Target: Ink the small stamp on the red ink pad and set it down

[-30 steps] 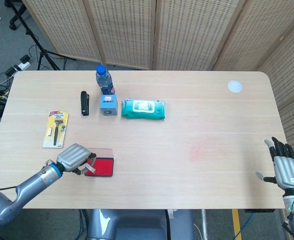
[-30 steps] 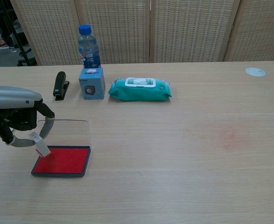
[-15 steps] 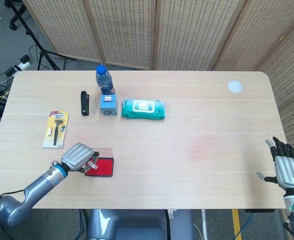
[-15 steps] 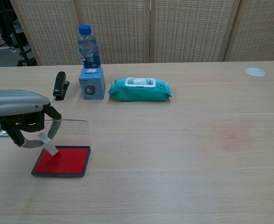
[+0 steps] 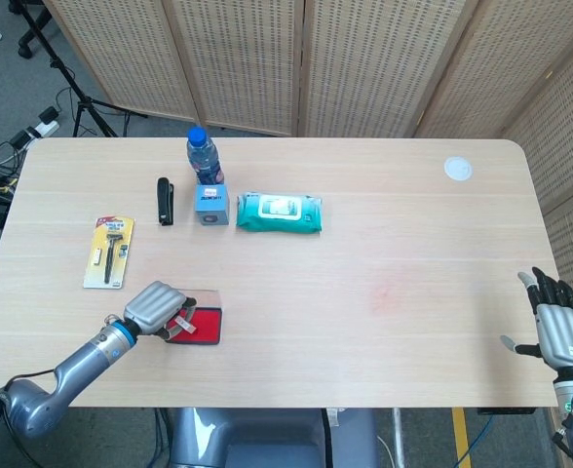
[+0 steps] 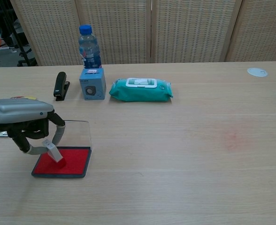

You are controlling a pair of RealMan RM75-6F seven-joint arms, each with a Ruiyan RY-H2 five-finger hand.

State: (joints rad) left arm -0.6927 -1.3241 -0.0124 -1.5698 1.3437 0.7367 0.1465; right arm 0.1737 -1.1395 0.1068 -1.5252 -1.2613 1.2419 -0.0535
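Note:
The red ink pad (image 6: 67, 162) (image 5: 204, 327) lies open near the table's front left, its clear lid (image 6: 77, 133) standing up at its back edge. My left hand (image 6: 24, 123) (image 5: 158, 307) pinches the small stamp (image 6: 53, 152) (image 5: 182, 325), a pale block tilted with its lower end down on the red pad surface. Far off at the front right edge, my right hand (image 5: 557, 322) hovers with fingers spread and nothing in it; the chest view does not show it.
A black stapler (image 6: 59, 85), a blue box (image 6: 92, 83), a water bottle (image 6: 88, 48) and a green wipes pack (image 6: 141, 89) line the back. A razor blister pack (image 5: 109, 252) lies left of the pad. A white disc (image 6: 256, 72) sits at the far right corner.
My left hand has shifted right over the pad and lowered, carrying the stamp from the pad's left edge onto its red surface. The right hand has barely moved.

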